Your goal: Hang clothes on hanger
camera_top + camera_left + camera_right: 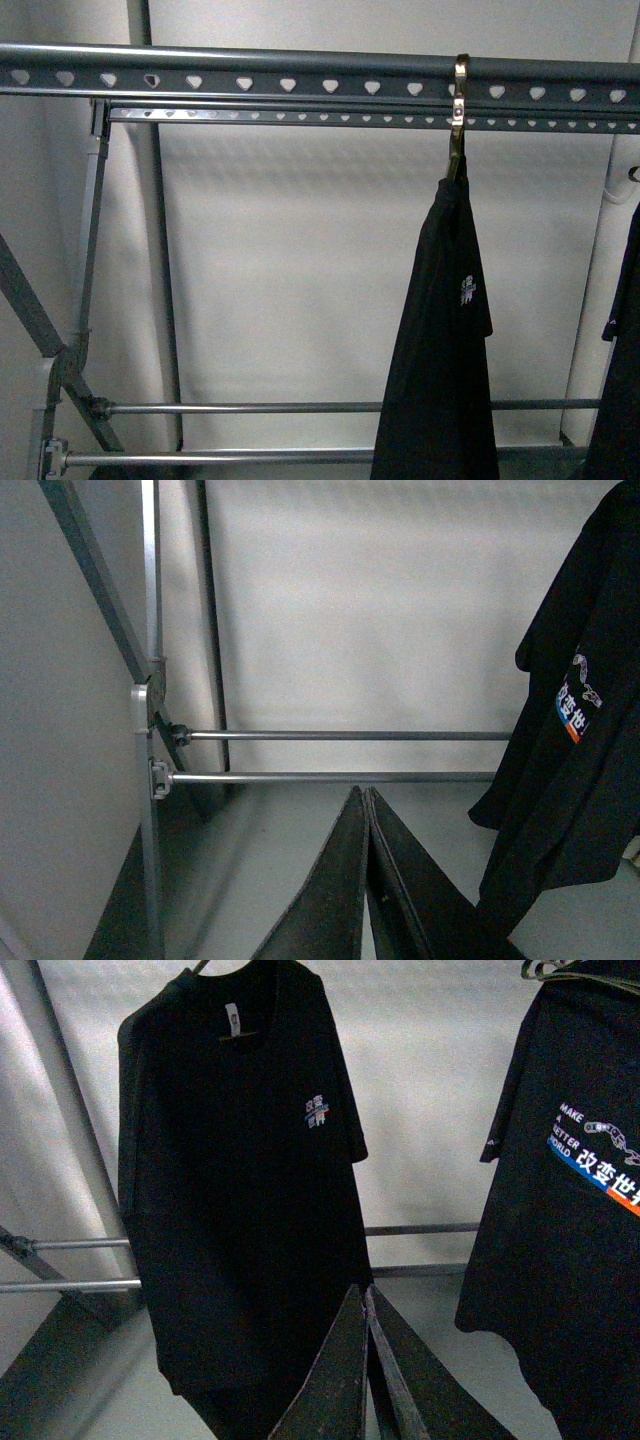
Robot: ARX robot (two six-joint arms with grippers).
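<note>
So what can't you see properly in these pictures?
- Front view: second black shirt, cut off by the right edge.
- Front view: small logo on the hanging T-shirt, too small to read.
- Right wrist view: big lettering, cut off at the edge.
- Front view: neither arm shows.

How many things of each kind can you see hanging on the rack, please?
Black short-sleeved T-shirts: 2, one with a small chest logo, one with MAKE lettering.
Gold metal hanger hooks over the grey rack's heart-holed top rail: 1.
Total: 3.
</note>
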